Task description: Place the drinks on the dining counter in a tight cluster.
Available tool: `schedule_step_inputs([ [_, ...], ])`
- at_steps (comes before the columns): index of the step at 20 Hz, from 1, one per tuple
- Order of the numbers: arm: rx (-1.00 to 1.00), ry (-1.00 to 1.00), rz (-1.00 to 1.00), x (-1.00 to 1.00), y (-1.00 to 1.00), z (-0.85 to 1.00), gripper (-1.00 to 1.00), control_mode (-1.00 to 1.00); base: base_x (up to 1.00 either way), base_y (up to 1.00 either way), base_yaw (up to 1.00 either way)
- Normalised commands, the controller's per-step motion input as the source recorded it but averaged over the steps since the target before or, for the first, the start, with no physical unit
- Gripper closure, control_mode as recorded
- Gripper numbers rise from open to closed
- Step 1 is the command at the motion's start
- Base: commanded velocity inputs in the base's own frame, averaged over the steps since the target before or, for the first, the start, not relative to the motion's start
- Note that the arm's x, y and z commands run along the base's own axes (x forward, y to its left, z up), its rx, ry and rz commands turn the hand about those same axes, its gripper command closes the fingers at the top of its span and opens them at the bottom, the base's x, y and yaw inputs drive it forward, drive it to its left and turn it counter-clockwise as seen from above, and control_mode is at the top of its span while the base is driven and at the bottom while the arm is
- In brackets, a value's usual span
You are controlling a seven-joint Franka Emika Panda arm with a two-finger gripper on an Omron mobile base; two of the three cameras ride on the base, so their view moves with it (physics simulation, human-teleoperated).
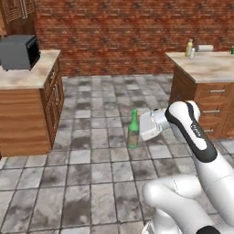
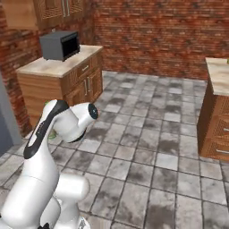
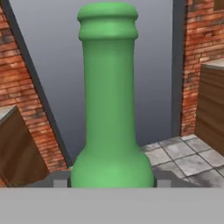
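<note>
My gripper is shut on the slim green glass bottle, which it holds upright in the air above the tiled floor. In the hand view the bottle stands tall between the two fingertips, its fat lower body seated between them. A yellow juice bottle and a small clear water bottle stand close together on a stone-topped wooden counter at the far right, well away from my gripper. The dining counter is in view at the right.
A wooden counter with a dark microwave stands at the left. Between the two counters lies open grey tiled floor, with a brick wall behind. A white roll lies near the bottles.
</note>
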Motion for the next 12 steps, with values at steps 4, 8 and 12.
schedule_step_inputs([
  [4,0.00,0.00,0.00,0.00,0.00,0.00,1.00,1.00,0.49,-0.35,-0.65],
  [8,0.00,0.00,0.00,0.00,0.00,0.00,1.00,1.00,1.00,0.00,-0.19],
  [12,0.00,0.00,0.00,0.00,0.00,0.00,1.00,1.00,1.00,0.00,-0.05],
])
